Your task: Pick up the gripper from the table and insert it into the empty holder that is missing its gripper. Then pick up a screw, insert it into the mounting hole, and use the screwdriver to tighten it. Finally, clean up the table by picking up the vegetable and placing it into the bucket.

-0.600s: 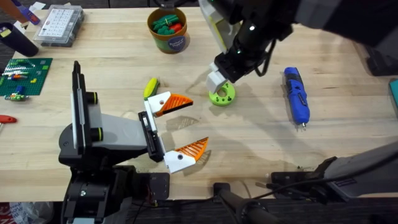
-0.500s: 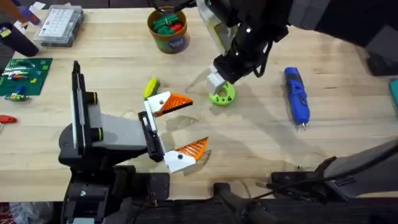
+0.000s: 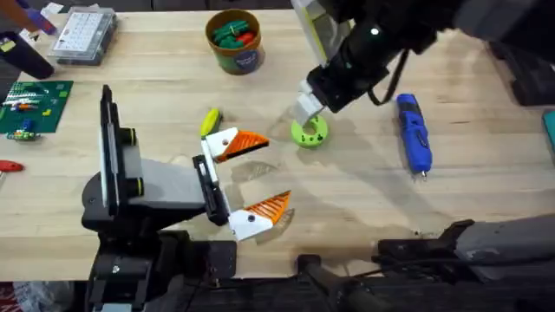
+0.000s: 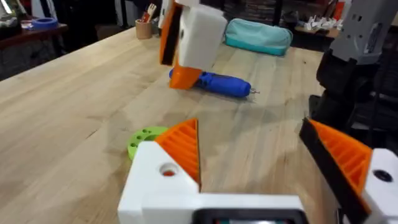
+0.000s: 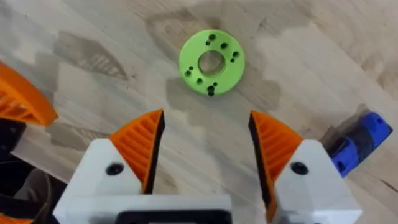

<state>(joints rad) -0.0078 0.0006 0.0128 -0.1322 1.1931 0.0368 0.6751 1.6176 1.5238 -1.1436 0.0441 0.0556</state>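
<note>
Above the lime-green disc [image 5: 211, 63] on the desk [image 3: 364, 191], the right hand [image 5: 205, 149] hangs with its orange pads spread wide, holding nothing. Nearer the bases, the left hand [image 3: 247, 180] is also wide open and empty, the vegetable [image 3: 210, 120] just beside it. Overhead shows the bucket [image 3: 234, 42] at the far edge; the right wrist view catches the screwdriver [image 5: 356, 146] beside the disc.

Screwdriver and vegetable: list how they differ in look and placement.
The screwdriver is blue with a thin metal tip; the vegetable is yellow with a green end. The screwdriver is clearly longer than the vegetable. The screwdriver lies to the right of the green disc, the vegetable to its left, beside the left gripper. Both lie flat on the table, ungripped.
</note>
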